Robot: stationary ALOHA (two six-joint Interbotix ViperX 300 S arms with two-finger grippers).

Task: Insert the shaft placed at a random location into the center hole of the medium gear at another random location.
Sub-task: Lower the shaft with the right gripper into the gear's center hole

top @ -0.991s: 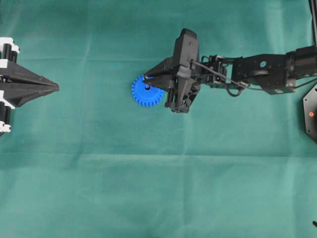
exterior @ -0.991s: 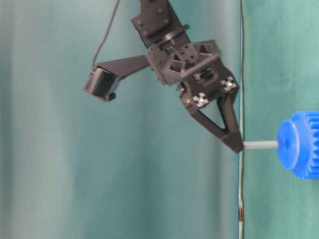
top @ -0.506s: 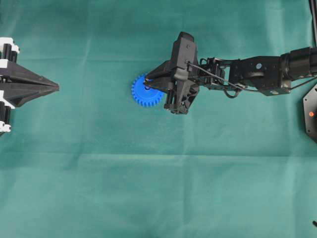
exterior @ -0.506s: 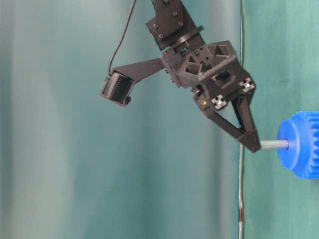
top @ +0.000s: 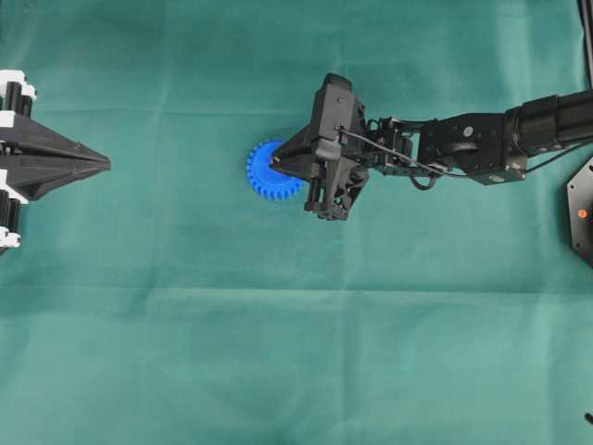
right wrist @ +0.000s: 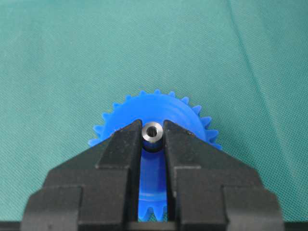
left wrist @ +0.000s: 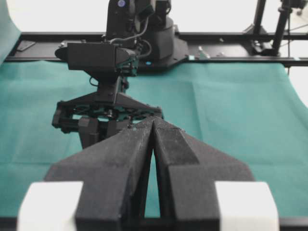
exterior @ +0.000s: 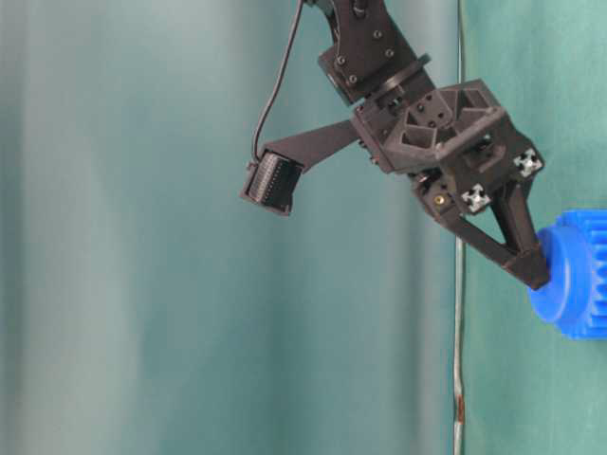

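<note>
The blue gear [top: 269, 170] lies flat on the green cloth, also in the table-level view [exterior: 574, 275] and the right wrist view [right wrist: 154, 108]. My right gripper [top: 278, 165] is shut on the shaft [right wrist: 153, 132], whose shiny silver end shows between the fingertips over the gear's middle. The fingertips [exterior: 534, 273] touch the gear's raised hub, and the shaft's body and the center hole are hidden. My left gripper [top: 104, 164] is shut and empty at the far left, its closed tips showing in the left wrist view [left wrist: 152, 122].
Green cloth [top: 296, 324] covers the table. The right arm [top: 482, 144] reaches in from the right edge. A black base with an orange dot [top: 582, 211] sits at the right edge. A black frame rail [left wrist: 216, 57] runs along the far side.
My right gripper has moved down toward the gear with the shaft. The exposed length of shaft between fingertips and hub has shrunk to nothing. The left arm has not moved.
</note>
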